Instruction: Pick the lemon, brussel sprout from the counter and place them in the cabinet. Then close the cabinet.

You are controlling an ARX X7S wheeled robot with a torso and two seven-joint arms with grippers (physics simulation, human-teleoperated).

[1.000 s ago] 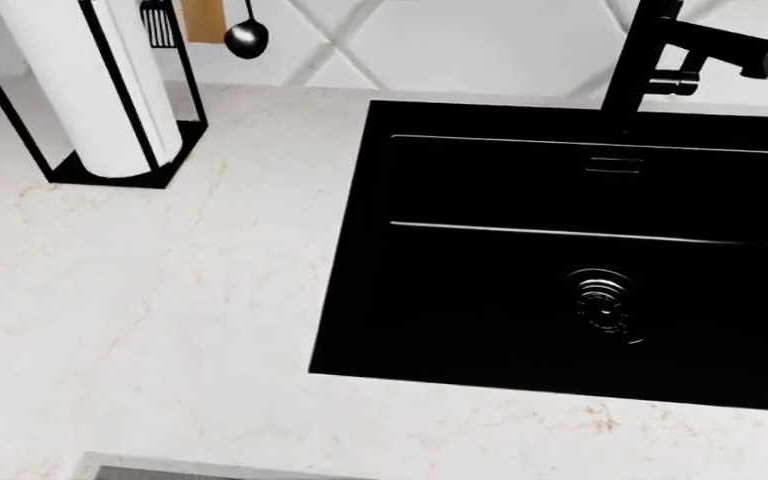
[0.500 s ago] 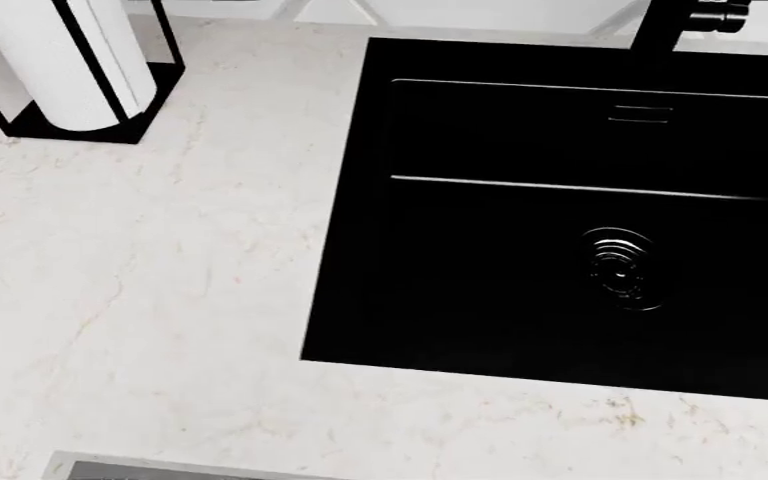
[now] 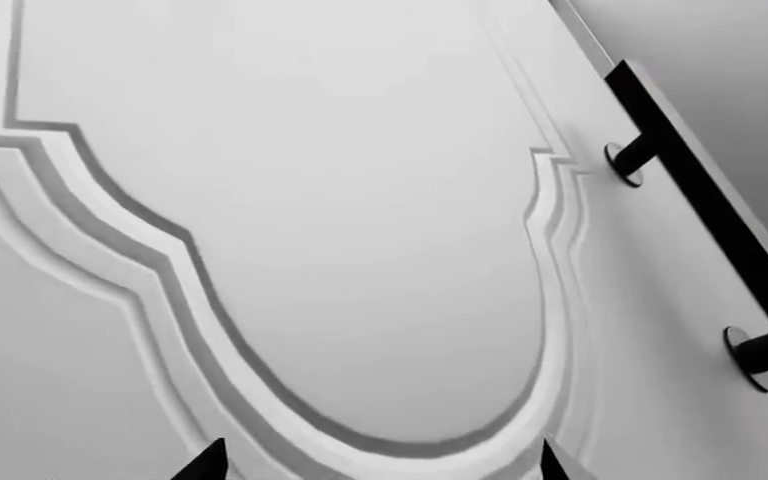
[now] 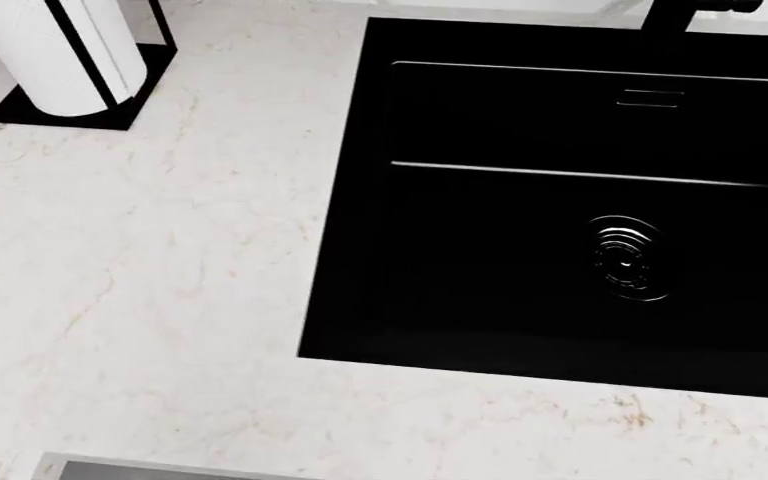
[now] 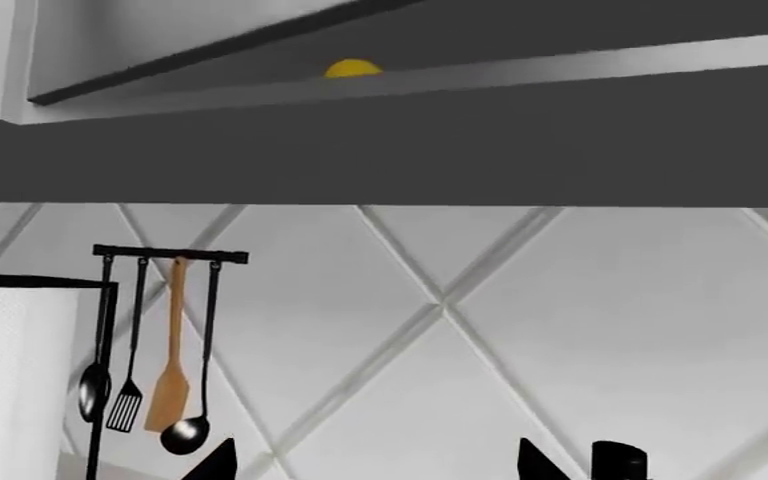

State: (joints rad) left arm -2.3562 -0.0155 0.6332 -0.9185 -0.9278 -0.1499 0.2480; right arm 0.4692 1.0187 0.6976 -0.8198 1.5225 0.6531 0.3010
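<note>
The left gripper shows only 2 dark fingertips, set well apart with nothing between them. Just ahead of it is a white cabinet door with a curved moulding and a black bar handle.

The right gripper also shows 2 tips spread apart, empty. Above and beyond it, the lemon lies on the cabinet shelf. Hanging utensils are off to its side.

The head view shows the white surface, a black sink and a paper towel roll; the sprout isn't visible.
</note>
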